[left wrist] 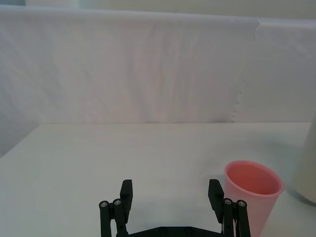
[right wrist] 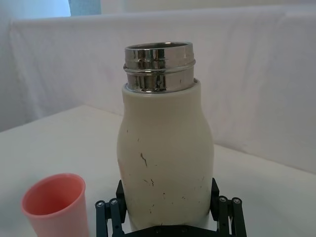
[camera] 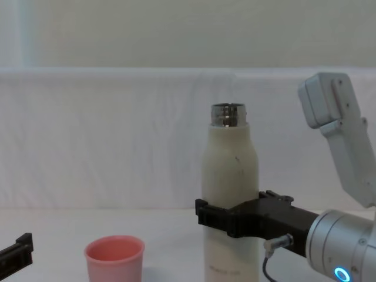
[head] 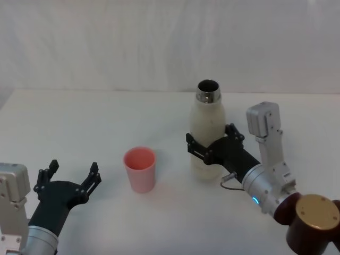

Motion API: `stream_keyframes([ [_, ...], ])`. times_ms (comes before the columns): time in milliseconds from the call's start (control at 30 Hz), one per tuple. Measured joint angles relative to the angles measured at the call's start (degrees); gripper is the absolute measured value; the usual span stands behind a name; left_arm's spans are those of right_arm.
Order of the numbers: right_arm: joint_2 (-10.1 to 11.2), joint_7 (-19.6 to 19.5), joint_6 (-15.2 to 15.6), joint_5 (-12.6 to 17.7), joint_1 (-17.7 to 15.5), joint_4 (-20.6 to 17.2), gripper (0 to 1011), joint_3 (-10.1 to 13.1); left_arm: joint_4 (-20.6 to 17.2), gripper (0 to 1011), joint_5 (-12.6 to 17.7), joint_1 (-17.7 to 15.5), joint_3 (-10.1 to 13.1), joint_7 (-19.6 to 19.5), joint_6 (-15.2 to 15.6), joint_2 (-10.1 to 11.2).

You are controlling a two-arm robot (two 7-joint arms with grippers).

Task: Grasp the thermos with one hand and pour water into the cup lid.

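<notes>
The cream-white thermos (head: pixel 207 139) stands upright on the table, its steel neck uncapped and open. My right gripper (head: pixel 210 143) reaches in from the right and is shut on the thermos's lower body, one black finger pressed against each side (right wrist: pixel 167 197). The chest view shows it clamped about a third of the way up the thermos (camera: pixel 229 170). The pink cup lid (head: pixel 140 169) stands upright and looks empty, a short gap to the left of the thermos. My left gripper (head: pixel 73 172) rests open near the front left, left of the cup lid (left wrist: pixel 252 190), with nothing between its fingers.
The white table (head: pixel 79 122) runs back to a white cloth wall (head: pixel 159 42). My right arm's dark red and gold joint (head: pixel 314 220) sits at the front right corner.
</notes>
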Motion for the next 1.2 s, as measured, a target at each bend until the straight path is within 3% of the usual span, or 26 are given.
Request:
stream_keyframes([
  [233, 2.2, -1.0, 0.4, -3.7, -1.3, -3.7, 957, -0.5, 0.0, 1001, 0.0, 0.0, 0.0, 0.0, 0.0, 0.0],
  [667, 6.6, -2.1, 2.9, -15.0, -2.5, -8.7, 958, -2.3, 0.0, 1001, 0.0, 0.0, 0.0, 0.0, 0.0, 0.0],
  [1200, 7.6, -1.6, 4.3, -24.1, -1.6, -8.8, 957, -4.8, 0.0, 1001, 0.0, 0.0, 0.0, 0.0, 0.0, 0.0],
])
